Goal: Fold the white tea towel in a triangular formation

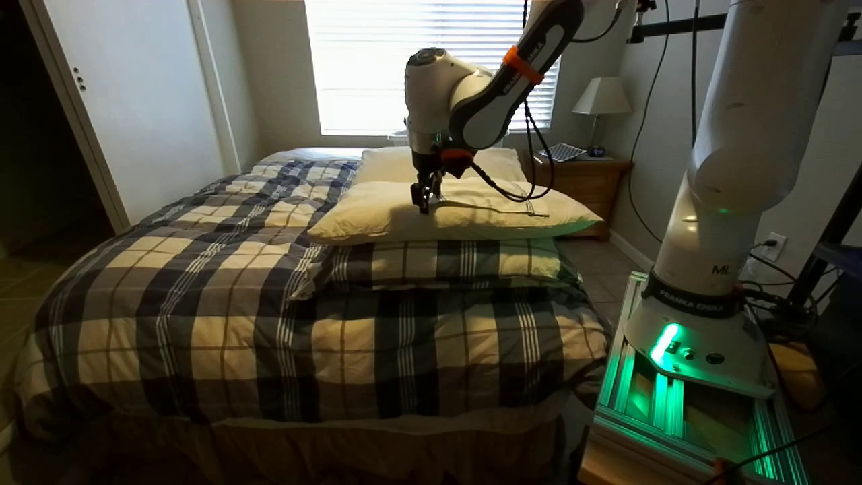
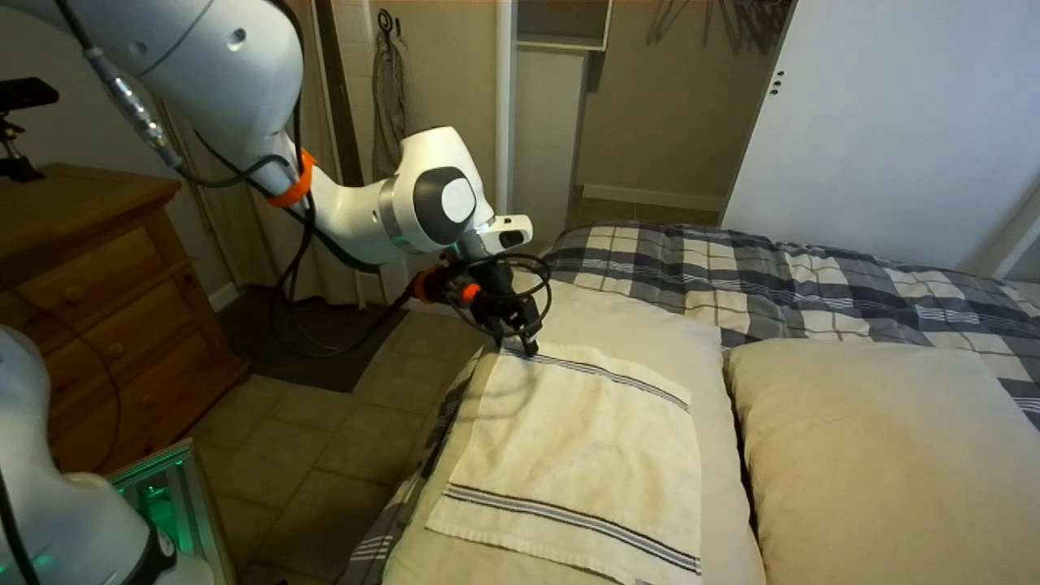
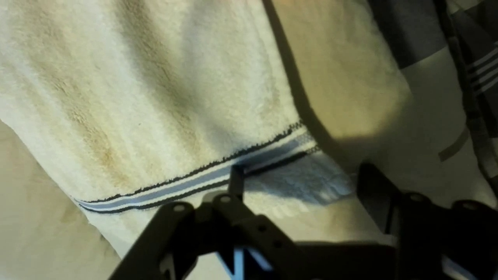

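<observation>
I see a bright window (image 1: 367, 64), blinds (image 1: 478, 30) down; lamp (image 1: 601, 98) on wooden nightstand (image 1: 599, 180) near it. Pale walls (image 1: 276, 67), white door (image 2: 902, 122), tile floor (image 2: 268, 455), dark mat (image 2: 252, 333) by a wooden dresser (image 2: 134, 325).

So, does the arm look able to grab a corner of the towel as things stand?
Likely yes: the pincer is open at a striped corner of the white tea towel, its fingers to either side, with the corner visible in between. Whether they touch the cloth is unclear.
</observation>
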`<state>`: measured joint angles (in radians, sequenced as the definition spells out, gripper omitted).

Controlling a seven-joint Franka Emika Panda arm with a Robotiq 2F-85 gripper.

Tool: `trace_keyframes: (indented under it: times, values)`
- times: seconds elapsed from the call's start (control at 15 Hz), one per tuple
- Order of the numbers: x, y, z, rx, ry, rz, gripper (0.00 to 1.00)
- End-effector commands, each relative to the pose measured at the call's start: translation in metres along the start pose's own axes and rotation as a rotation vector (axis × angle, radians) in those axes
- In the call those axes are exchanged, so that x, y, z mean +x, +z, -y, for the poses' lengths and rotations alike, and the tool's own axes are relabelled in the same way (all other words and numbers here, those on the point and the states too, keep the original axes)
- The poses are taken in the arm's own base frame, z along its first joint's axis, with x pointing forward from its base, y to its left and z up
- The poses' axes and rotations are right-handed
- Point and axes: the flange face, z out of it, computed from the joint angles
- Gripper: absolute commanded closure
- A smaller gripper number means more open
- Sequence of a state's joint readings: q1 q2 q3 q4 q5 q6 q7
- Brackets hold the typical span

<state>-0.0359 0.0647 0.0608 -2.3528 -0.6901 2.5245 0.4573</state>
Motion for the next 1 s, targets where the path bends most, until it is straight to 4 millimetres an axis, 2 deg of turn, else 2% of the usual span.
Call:
trace_keyframes:
  times: [0.0,0.2,0.4,0.53,0.93]
  values:
    - [0.005,0.008,0.0,-0.017,0.004,0.015,0.56]
    - [0.004,0.004,-0.009,-0.04,0.007,0.016,0.77]
    - [0.001,0.002,-0.027,-0.079,-0.012,0.02,0.98]
    - [-0.004,0.002,-0.048,-0.095,0.015,0.023,1.0]
    - [-0.023,-0.002,-0.114,-0.135,0.107,0.009,0.98]
